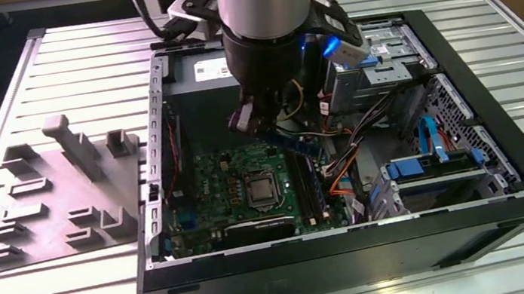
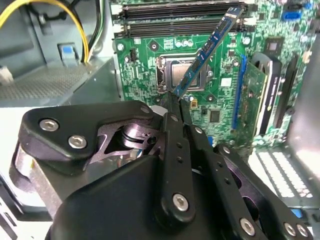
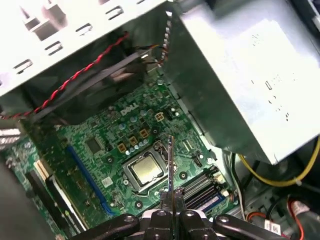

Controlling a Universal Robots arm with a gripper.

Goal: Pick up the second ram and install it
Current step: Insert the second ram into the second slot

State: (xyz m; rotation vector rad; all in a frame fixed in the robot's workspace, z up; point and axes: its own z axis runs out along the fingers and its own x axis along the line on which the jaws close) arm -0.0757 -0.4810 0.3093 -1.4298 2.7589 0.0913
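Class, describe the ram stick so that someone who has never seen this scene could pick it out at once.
Find the open computer case on the slatted table, with the green motherboard on its floor. Above the board the gripper is shut on the ram, a thin blue-green strip. Unlike the card fixed to the board, it hangs tilted, gripped by one end.

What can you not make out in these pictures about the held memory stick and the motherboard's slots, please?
First wrist view: the black metal gripper covers one end of the long black memory slots; whether any is filled is unclear.
Same view: the thin blue-green memory stick it clamps stands edge-on, faces unseen.
Exterior view: the silver-and-black arm hides the grip.
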